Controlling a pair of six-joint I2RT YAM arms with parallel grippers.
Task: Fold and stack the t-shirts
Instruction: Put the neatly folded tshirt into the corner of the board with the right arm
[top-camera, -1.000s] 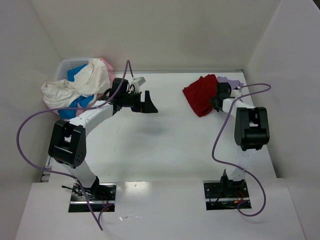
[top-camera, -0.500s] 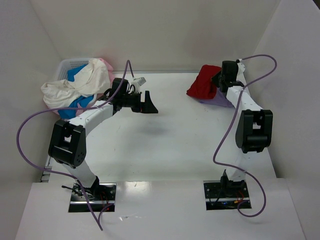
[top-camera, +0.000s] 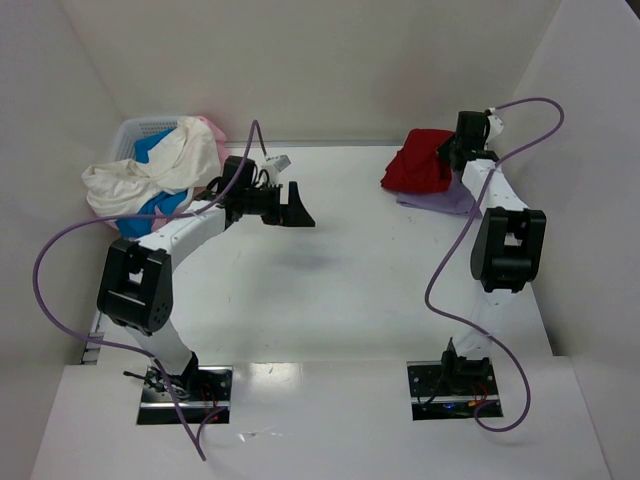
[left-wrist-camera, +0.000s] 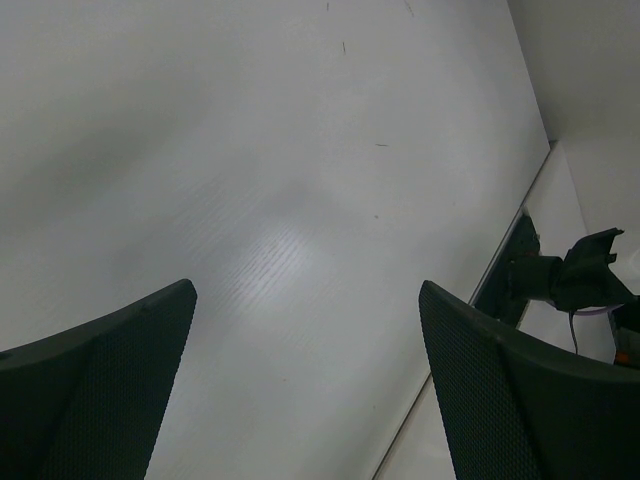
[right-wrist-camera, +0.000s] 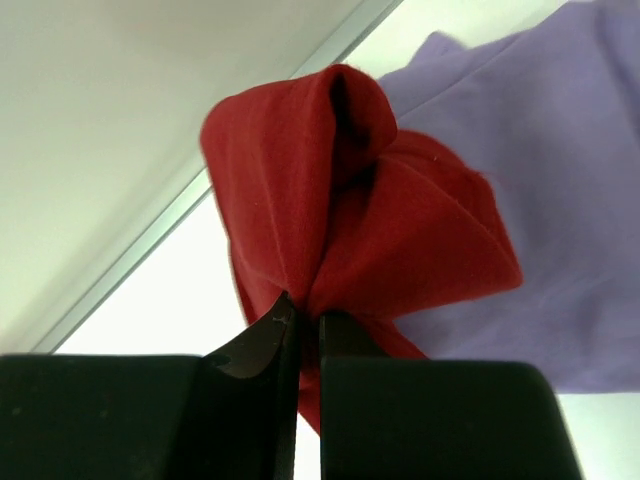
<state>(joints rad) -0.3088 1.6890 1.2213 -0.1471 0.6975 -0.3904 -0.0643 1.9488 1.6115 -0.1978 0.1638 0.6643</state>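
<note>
Pinching the bunched dark red t-shirt (right-wrist-camera: 340, 220) between almost closed jaws, the right gripper (right-wrist-camera: 300, 325) held it over the lavender t-shirt (right-wrist-camera: 540, 200) at the table's (top-camera: 350, 280) far right, while the left gripper (left-wrist-camera: 307, 290) hung wide open, empty.

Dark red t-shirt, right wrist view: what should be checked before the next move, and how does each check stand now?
1. Right gripper shut on the dark red t-shirt: ok, jaws pinch a fold.
2. Red shirt lying flat: not ok, bunched.
3. Lavender t-shirt free of the grip: ok, only red cloth shows at the jaws.
4. Red shirt lifted off the lavender one: cannot tell.
5. Left gripper open, empty: ok, over bare table.
6. Shirts in the white basket folded: not ok, heaped.
</note>
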